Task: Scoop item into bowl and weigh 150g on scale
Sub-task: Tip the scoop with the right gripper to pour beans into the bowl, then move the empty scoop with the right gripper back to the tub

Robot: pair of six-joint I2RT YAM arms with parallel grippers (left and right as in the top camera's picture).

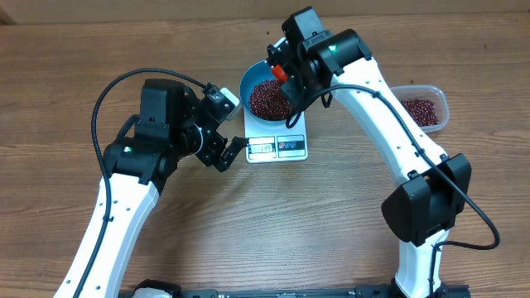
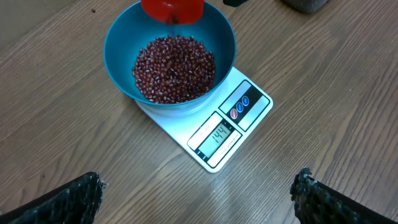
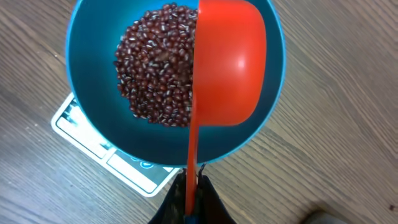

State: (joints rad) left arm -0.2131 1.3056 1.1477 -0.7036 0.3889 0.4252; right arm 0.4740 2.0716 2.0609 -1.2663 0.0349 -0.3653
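Overhead: one blue bowl (image 1: pixel 253 81) of red-brown beans (image 1: pixel 267 99) sits on one white scale (image 1: pixel 277 145). One clear tub (image 1: pixel 435 98) holding more beans lies well apart on the bench (image 1: pixel 331 232). The left hand (image 1: pixel 230 154) hangs wide open and empty beside the scale.

Left wrist: the display (image 2: pixel 217 135) seems to read 144, beside three oval buttons (image 2: pixel 240 107).

Right wrist: the right hand (image 3: pixel 191 208) is clamped tight on the handle of one red scoop (image 3: pixel 230 62) over the bowl.

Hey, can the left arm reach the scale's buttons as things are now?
Probably yes: the left claw is open, right beside the scale, with nothing between it and the buttons.
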